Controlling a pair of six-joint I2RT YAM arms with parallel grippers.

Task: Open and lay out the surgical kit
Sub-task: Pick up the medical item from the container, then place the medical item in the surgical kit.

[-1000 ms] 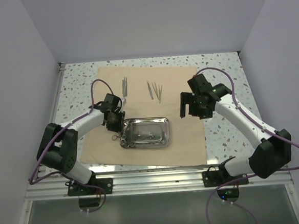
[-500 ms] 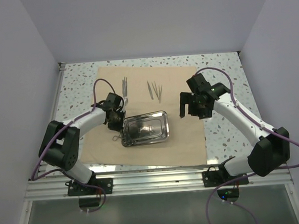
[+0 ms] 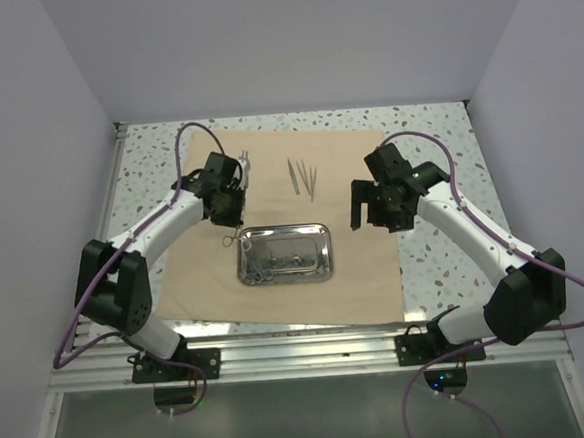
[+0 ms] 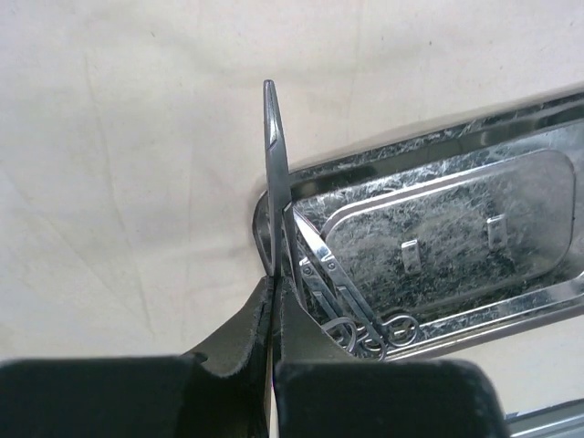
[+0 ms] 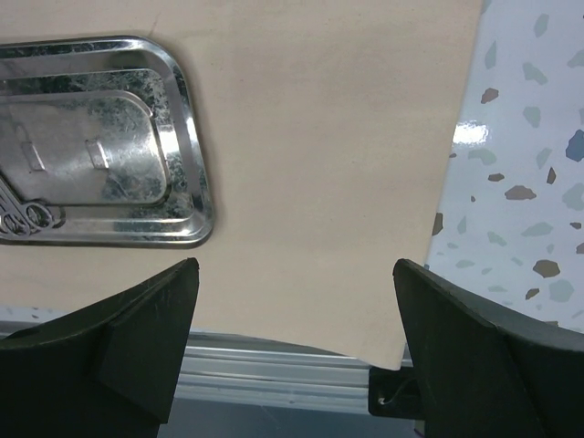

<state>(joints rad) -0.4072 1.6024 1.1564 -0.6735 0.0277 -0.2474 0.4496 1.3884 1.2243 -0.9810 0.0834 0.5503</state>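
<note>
Left claw (image 4: 274,306) pinching scissors (image 4: 272,164), right claw (image 5: 294,274) spread

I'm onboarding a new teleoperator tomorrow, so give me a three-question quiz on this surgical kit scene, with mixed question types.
1. Short answer: what lies directly under the steel tray?
2. Multiple choice: the left end effector grips A) the tray's rim, B) a scissors-like instrument, C) nothing.
3. True or false: the right end effector is shut on the tray.

Key: 1. The beige cloth wrap. 2. B. 3. False; it is open and holds nothing.
</note>
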